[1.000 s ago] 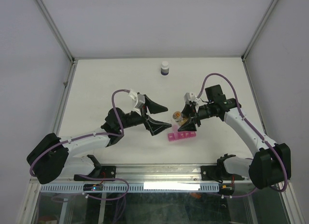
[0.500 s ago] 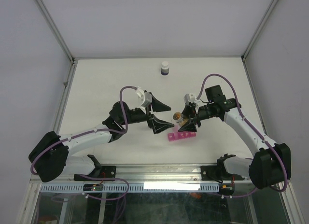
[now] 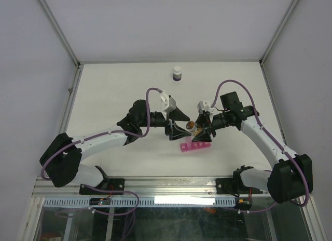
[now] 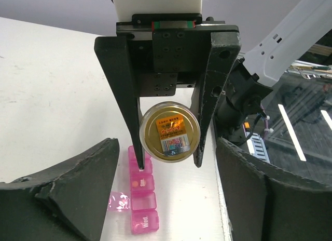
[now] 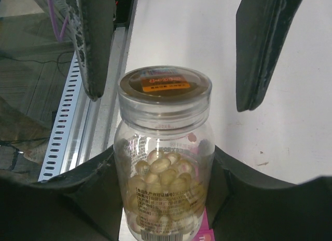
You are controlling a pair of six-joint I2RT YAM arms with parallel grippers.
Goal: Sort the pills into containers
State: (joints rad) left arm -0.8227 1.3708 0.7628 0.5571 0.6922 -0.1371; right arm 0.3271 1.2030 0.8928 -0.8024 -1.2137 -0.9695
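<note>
My right gripper (image 3: 201,130) is shut on a small clear bottle (image 3: 192,126) and holds it tilted above the table. The right wrist view shows the bottle (image 5: 165,163), the yellow-orange pills (image 5: 167,181) inside it and its gold-topped lid (image 5: 165,85). My left gripper (image 3: 181,123) is open, its jaws standing either side of the lid (image 4: 170,133) without touching it. The pink pill organiser (image 3: 195,146) lies on the table just below the bottle. In the left wrist view (image 4: 141,191) one compartment lid is flipped open, and a small orange piece (image 4: 135,183) shows in another.
A dark white-capped bottle (image 3: 177,73) stands at the far middle of the table. The metal front rail (image 3: 171,185) runs along the near edge. The table's right edge (image 4: 222,199) lies close to the organiser in the left wrist view.
My left arm has swung to the right, bringing its open jaws up to the bottle's lid. The right arm and the bottle have stayed where they were.
</note>
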